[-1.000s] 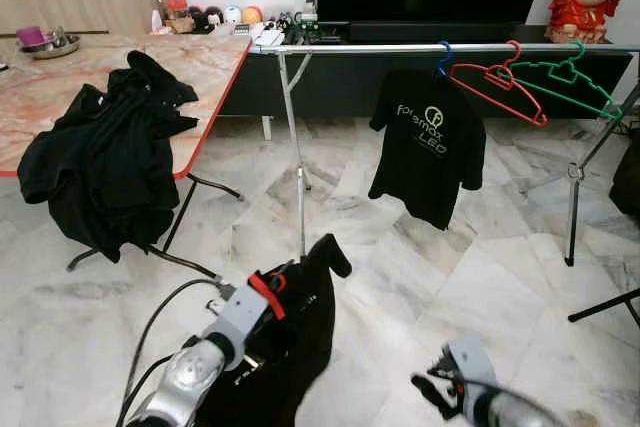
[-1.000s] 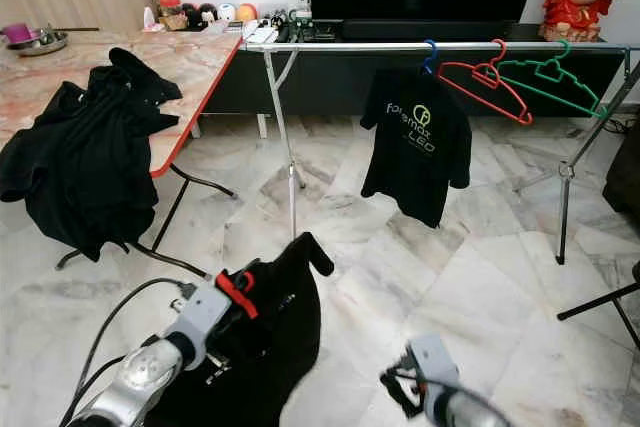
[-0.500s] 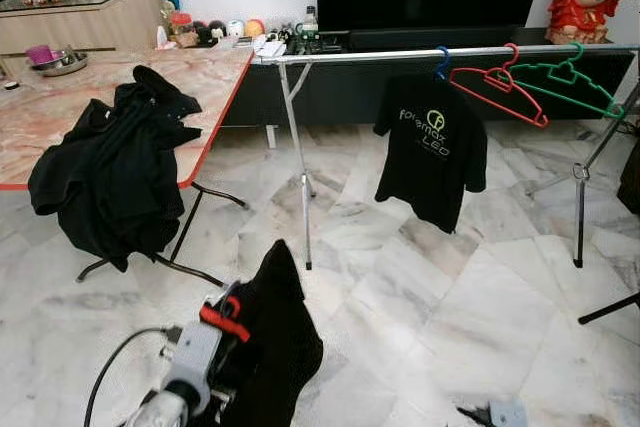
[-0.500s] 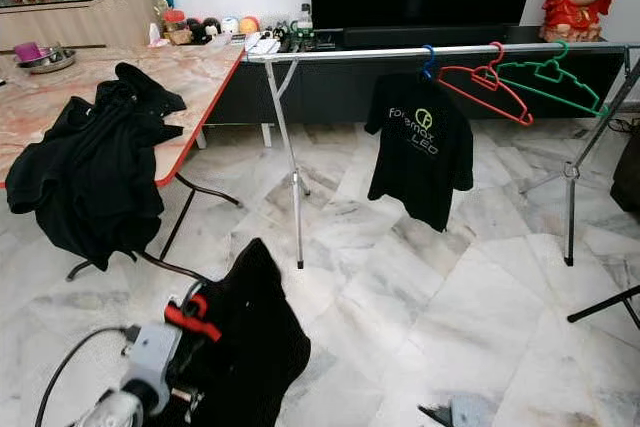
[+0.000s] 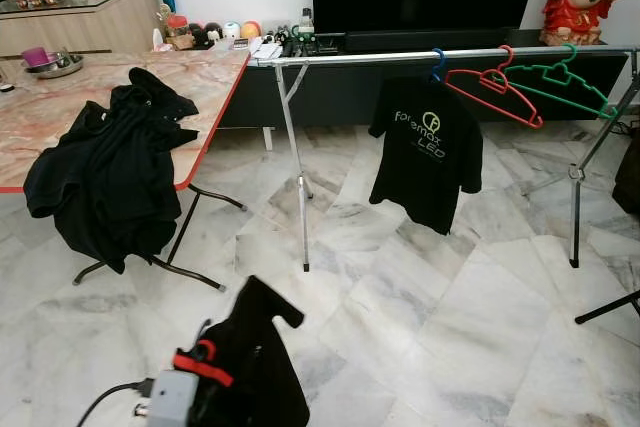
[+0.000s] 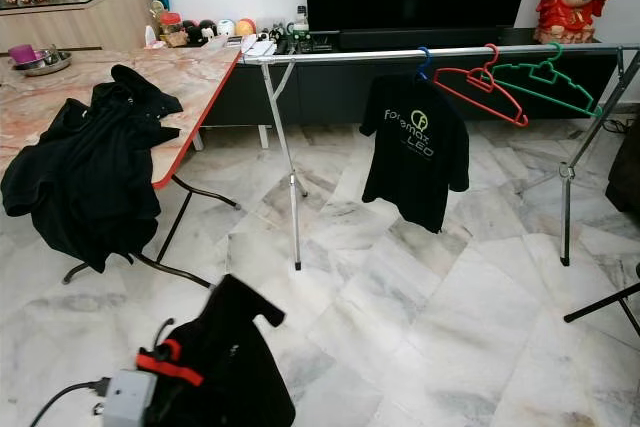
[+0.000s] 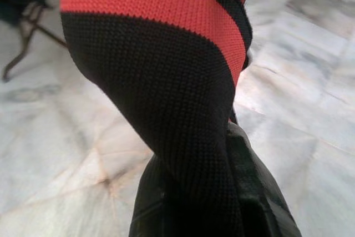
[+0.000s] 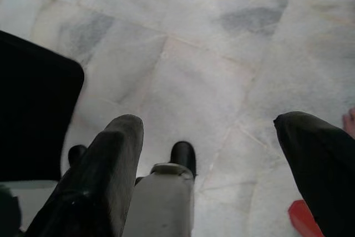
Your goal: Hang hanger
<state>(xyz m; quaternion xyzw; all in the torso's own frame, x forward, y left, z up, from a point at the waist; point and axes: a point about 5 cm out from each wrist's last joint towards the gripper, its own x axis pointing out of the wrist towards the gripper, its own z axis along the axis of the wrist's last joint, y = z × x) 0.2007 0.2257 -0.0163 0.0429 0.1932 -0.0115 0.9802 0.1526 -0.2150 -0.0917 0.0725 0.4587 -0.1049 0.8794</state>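
Left gripper was clamped on a black-and-red garment, low over the marble floor; right gripper hung spread wide, holding nothing; the rail carried three hangers: blue bearing one black T-shirt, red, green; one black heap lay draped on the table.

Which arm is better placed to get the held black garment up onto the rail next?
Left: the left gripper already holds the black garment, and the rail lies ahead. The right gripper hangs open over the floor, holding nothing.
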